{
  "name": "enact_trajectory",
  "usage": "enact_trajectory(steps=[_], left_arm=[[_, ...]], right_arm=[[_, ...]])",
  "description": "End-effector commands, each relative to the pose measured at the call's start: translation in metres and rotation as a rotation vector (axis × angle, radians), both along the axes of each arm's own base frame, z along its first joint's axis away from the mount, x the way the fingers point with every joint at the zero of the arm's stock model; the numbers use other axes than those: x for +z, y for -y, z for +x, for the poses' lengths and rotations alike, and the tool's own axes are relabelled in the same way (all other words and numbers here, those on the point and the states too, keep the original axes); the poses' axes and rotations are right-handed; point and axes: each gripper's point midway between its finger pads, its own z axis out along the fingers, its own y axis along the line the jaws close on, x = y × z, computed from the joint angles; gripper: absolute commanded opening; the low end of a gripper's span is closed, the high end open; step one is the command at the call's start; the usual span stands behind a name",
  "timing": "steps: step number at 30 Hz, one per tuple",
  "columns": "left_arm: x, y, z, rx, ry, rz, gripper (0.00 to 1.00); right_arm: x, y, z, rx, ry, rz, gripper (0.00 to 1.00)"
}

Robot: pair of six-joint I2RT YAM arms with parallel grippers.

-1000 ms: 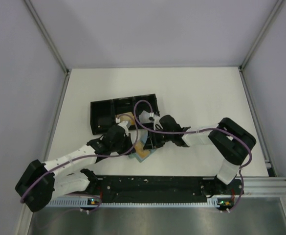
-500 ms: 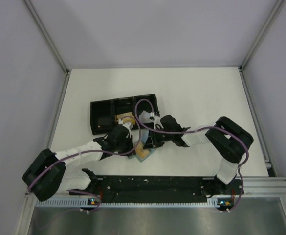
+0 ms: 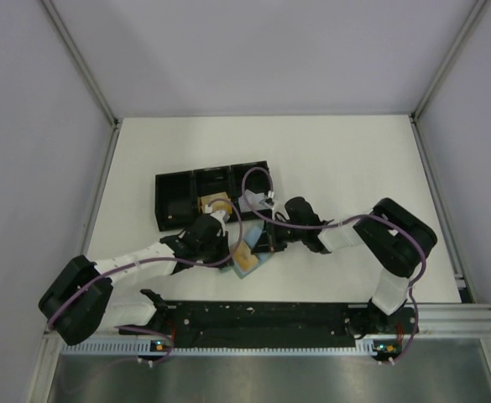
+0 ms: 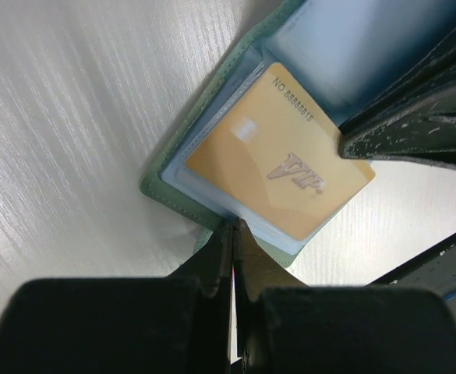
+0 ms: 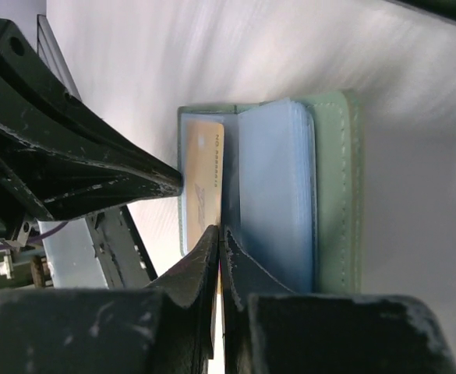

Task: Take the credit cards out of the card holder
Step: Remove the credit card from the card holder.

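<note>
The card holder lies open on the desk, near the middle of the near edge and just in front of the black tray. A gold card sits in its clear sleeve. Both claws are closed tight: left claw with tips at the holder's edge, right claw with tips at the card's edge. Whether either actually pinches anything is unclear.

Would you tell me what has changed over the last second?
The right gripper closed at the edge of the gold card in the card holder, its wrist drawing slightly right. The left arm shifted its elbow inward. The left gripper stayed shut at the holder's edge; the black tray did not move.
</note>
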Motion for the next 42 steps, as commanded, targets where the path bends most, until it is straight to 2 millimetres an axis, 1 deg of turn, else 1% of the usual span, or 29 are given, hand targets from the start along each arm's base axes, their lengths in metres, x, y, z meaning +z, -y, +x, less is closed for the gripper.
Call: enact_trajectory(steps=[1,3,5,8,10,12,14,15,17,18,21,24,25,27,28,31,32,35,38,42], left_arm=[[-0.022,-0.018,-0.018,-0.028,-0.046,0.085,0.00],[-0.023,-0.019,-0.021,-0.035,-0.048,0.084,0.00],[-0.021,-0.020,-0.022,-0.036,-0.047,0.078,0.00],[-0.017,-0.019,-0.023,-0.042,-0.039,0.068,0.00],[-0.011,-0.016,-0.022,-0.044,-0.026,0.044,0.00],[0.001,-0.010,-0.019,-0.040,0.005,-0.004,0.00],[0.019,-0.001,-0.012,-0.034,0.051,-0.066,0.01],[0.029,0.004,-0.009,-0.033,0.076,-0.100,0.04],[0.055,0.015,-0.001,-0.038,0.137,-0.183,0.09],[0.064,0.019,0.003,-0.039,0.163,-0.207,0.11],[0.080,0.029,0.014,-0.039,0.210,-0.248,0.16],[0.076,0.037,0.023,-0.048,0.204,-0.235,0.17],[0.071,0.040,0.025,-0.053,0.193,-0.230,0.17],[0.062,0.044,0.025,-0.065,0.170,-0.218,0.17],[0.063,0.049,0.028,-0.070,0.185,-0.233,0.17],[0.056,0.055,0.029,-0.081,0.173,-0.220,0.14],[0.051,0.055,0.029,-0.084,0.163,-0.206,0.12],[0.034,0.050,0.025,-0.080,0.125,-0.140,0.01],[0.013,0.041,0.014,-0.085,0.056,-0.068,0.00],[-0.005,0.034,0.000,-0.095,-0.005,-0.010,0.00]], right_arm=[[0.008,0.012,0.011,-0.014,0.024,0.038,0.00],[0.007,0.019,0.018,-0.036,0.041,0.013,0.00],[0.007,0.023,0.019,-0.034,0.051,-0.011,0.00],[0.005,0.025,0.022,-0.036,0.063,-0.040,0.00],[0.006,0.024,0.021,-0.025,0.064,-0.030,0.00],[0.007,0.023,0.019,-0.023,0.055,-0.021,0.00],[0.005,0.024,0.019,-0.024,0.052,-0.026,0.00],[0.004,0.024,0.019,-0.022,0.053,-0.026,0.00],[0.004,0.024,0.018,-0.022,0.051,-0.025,0.00],[0.005,0.024,0.018,-0.022,0.050,-0.022,0.00],[0.006,0.022,0.017,-0.015,0.044,-0.011,0.00],[0.007,0.019,0.015,-0.006,0.042,0.002,0.00],[0.008,0.017,0.014,-0.002,0.040,0.005,0.00],[0.007,0.016,0.013,0.002,0.038,0.006,0.00],[0.008,0.015,0.012,0.006,0.035,0.009,0.00],[0.008,0.014,0.012,0.008,0.036,0.012,0.00],[0.008,0.014,0.011,0.010,0.036,0.012,0.00],[0.007,0.014,0.011,0.011,0.034,0.008,0.00],[0.005,0.015,0.011,0.013,0.033,0.002,0.00],[0.003,0.018,0.013,0.002,0.031,-0.004,0.00]])
